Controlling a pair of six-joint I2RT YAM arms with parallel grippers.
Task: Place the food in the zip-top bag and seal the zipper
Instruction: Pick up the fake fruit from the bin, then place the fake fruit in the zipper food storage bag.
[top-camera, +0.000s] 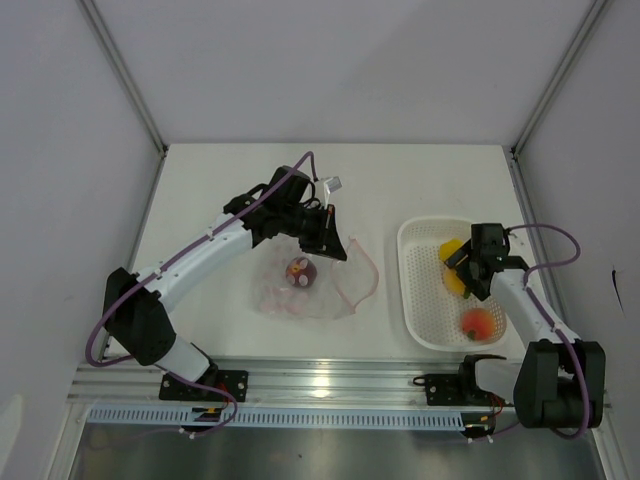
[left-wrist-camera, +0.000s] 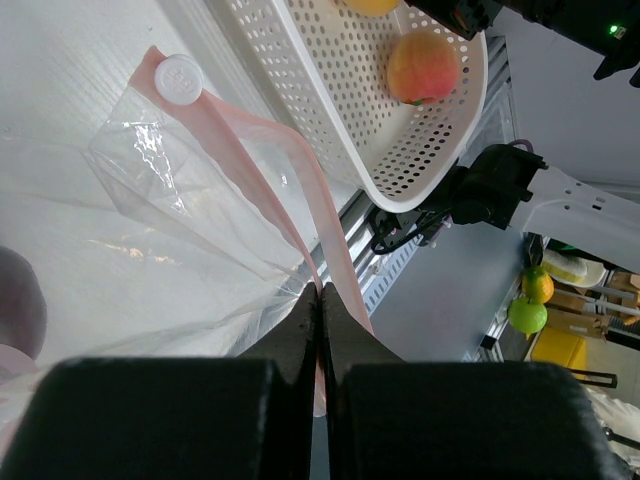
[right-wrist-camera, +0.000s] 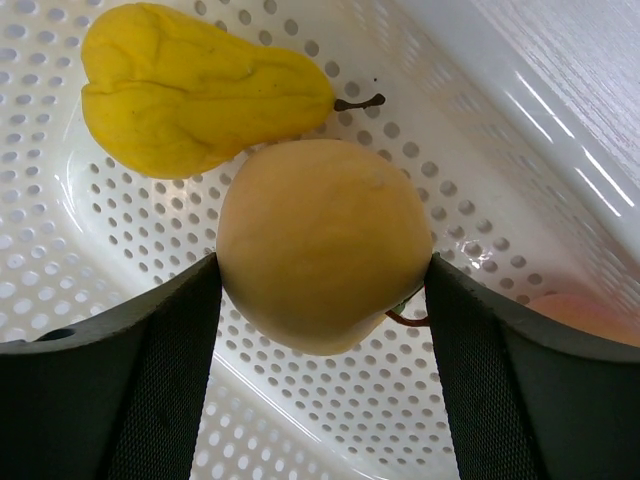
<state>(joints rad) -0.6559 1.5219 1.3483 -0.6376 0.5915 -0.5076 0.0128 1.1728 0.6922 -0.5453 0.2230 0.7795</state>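
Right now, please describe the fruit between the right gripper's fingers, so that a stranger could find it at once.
Find the white perforated basket at the right of the overhead view. Inside it, the right gripper grips a round, pale yellow fruit. Its neighbours differ: a brighter yellow pear with a stem, and an orange-red peach nearer the robot.

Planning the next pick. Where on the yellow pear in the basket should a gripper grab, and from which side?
Probably from above, across the broad belly of the yellow pear: it lies flat on the basket floor, and its stem end tapers.
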